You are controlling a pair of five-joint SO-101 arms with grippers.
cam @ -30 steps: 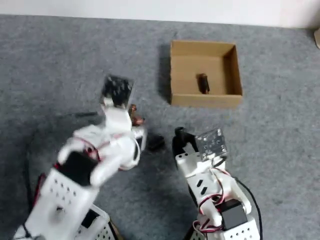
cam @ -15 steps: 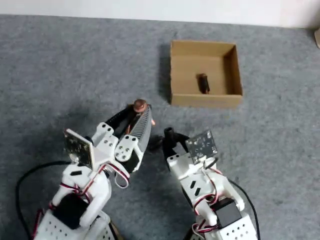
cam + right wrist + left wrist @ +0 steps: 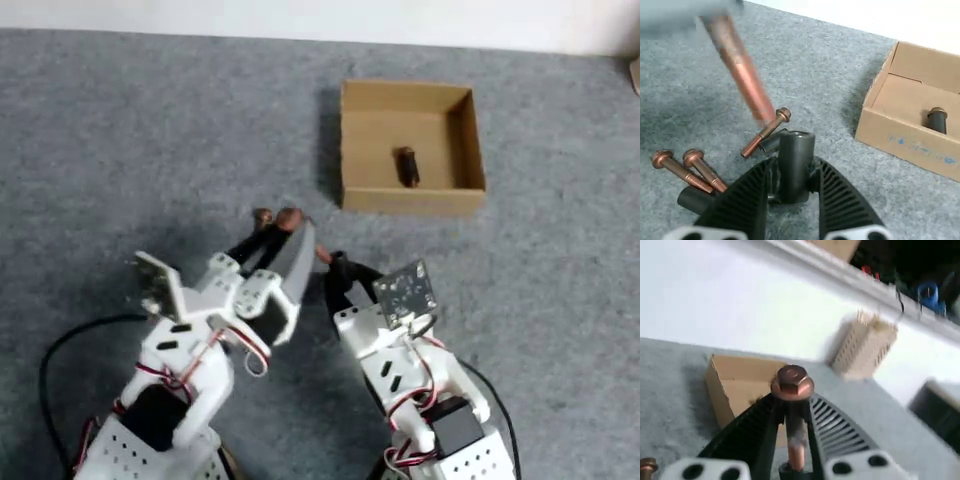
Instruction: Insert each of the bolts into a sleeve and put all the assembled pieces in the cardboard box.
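On a grey tabletop (image 3: 130,120) a cardboard box (image 3: 372,130) was set. Near the box, a bolt (image 3: 792,384) was pinched in the left hand (image 3: 792,407) and a sleeve (image 3: 796,146) in the right hand (image 3: 794,169). One assembled piece (image 3: 406,167) was laid inside the box.

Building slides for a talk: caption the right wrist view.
Right tool grips a black sleeve, a tilted copper bolt poised near its open end, cardboard box beyond.
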